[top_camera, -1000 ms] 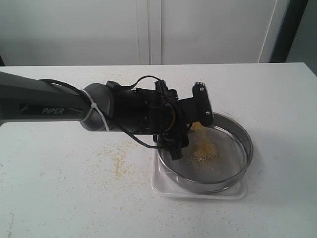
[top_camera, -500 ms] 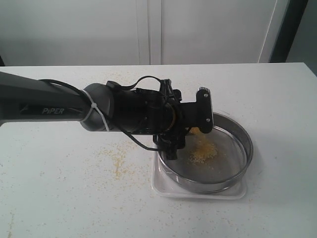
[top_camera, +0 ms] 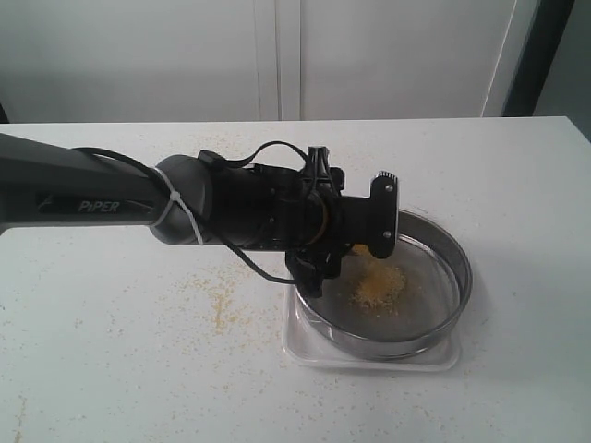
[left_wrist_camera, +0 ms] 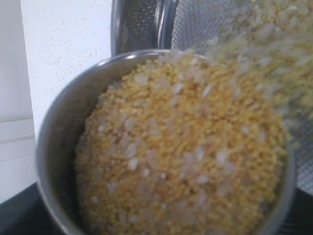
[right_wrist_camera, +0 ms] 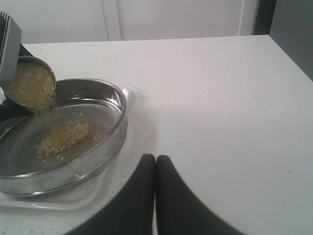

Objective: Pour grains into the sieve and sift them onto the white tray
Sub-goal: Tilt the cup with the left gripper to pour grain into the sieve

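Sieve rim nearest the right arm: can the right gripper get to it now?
Probably yes. Only bare table lies between the right gripper and the sieve, and the left gripper, pouring from the cup, works the opposite side. The right jaws are shut, though.

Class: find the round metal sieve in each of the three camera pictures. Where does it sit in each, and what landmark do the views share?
Exterior view: sieve right of centre, resting on the white tray.
Left wrist view: only its rim and mesh show, beyond the full steel cup.
Right wrist view: sieve below that tilted steel cup.
Shared landmark: the grain-speckled white table.
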You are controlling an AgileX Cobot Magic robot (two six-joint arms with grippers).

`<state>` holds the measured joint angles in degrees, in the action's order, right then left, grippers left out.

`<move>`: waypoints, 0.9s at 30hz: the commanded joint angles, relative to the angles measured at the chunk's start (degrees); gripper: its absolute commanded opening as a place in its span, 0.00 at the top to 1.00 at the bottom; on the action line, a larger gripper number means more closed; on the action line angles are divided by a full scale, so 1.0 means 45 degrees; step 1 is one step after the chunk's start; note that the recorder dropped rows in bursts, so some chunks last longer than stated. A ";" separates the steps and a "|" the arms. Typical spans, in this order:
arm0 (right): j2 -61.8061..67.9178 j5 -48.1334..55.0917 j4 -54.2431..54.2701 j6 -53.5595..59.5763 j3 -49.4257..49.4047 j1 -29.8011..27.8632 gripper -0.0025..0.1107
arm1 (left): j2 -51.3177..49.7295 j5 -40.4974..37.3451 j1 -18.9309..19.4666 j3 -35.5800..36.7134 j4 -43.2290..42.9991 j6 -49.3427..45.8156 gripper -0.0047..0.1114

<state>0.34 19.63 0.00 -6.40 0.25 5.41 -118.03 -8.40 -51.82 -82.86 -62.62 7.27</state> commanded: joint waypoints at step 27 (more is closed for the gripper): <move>-0.0075 -0.0028 -0.0098 0.0022 -0.0056 0.0064 0.98 | 0.0142 0.0340 -0.0064 -0.0117 -0.1467 -0.1053 0.96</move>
<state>0.34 19.63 0.00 -6.40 0.25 5.41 -118.03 -7.16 -51.82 -82.86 -67.32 2.49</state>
